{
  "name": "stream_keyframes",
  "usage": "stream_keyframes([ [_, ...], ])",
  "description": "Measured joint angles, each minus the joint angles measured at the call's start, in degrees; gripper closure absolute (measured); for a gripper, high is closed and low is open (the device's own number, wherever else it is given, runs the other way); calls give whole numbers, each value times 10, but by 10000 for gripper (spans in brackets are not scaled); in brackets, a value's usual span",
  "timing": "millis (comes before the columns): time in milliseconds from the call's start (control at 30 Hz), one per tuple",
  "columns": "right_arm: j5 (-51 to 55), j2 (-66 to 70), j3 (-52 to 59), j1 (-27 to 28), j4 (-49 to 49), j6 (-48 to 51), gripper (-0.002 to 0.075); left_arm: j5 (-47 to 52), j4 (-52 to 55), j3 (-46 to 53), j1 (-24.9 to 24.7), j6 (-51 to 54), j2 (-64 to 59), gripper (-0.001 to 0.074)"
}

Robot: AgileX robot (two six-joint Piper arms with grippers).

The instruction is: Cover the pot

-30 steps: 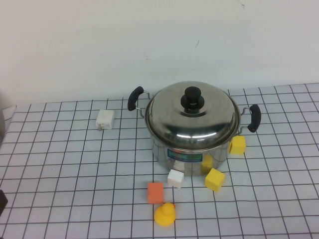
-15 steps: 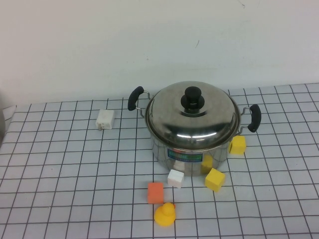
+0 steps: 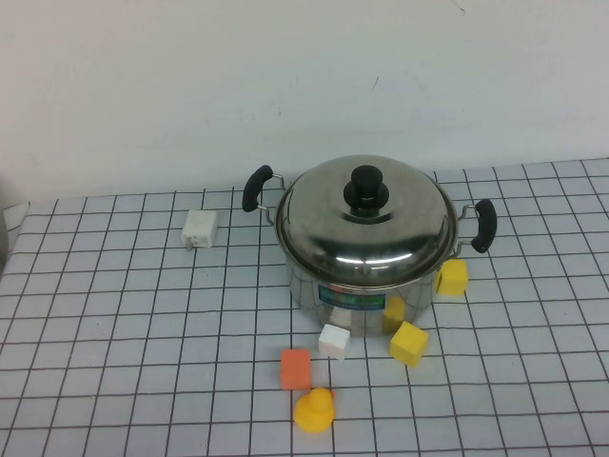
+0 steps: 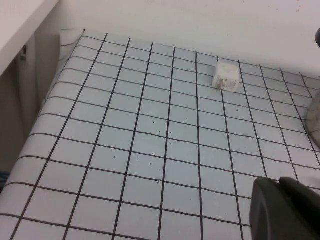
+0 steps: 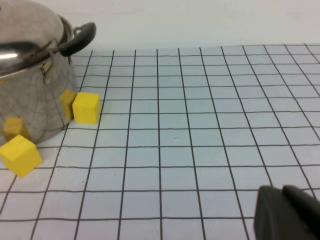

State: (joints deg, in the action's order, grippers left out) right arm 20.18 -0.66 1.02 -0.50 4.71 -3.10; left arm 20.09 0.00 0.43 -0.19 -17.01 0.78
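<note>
Left claw (image 4: pixel 285 210) | right claw (image 5: pixel 290 215) | both shut, touching nothing | pot (image 3: pixel 366 248) lidded

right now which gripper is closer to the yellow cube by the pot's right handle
Right. The right gripper is on the yellow cube's side of the pot. The left gripper is on the pot's other side, toward the white block.

The lid (image 3: pixel 364 224) hides the pot's (image 3: pixel 362 290) inside; both grippers (image 4: pixel 285 210) (image 5: pixel 287 212) show only as cropped dark corners.
</note>
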Motion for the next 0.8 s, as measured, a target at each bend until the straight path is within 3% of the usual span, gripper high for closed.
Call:
stream_keyframes([
  [333,0,0,0,0,0,0,717,-3,-29,1,0,8,0,735],
  [567,0,0,0,0,0,0,717,-3,-47,1,3,98,0,735],
  [800,0,0,0,0,0,0,717,-3,-52,1,3,114,0,735],
])
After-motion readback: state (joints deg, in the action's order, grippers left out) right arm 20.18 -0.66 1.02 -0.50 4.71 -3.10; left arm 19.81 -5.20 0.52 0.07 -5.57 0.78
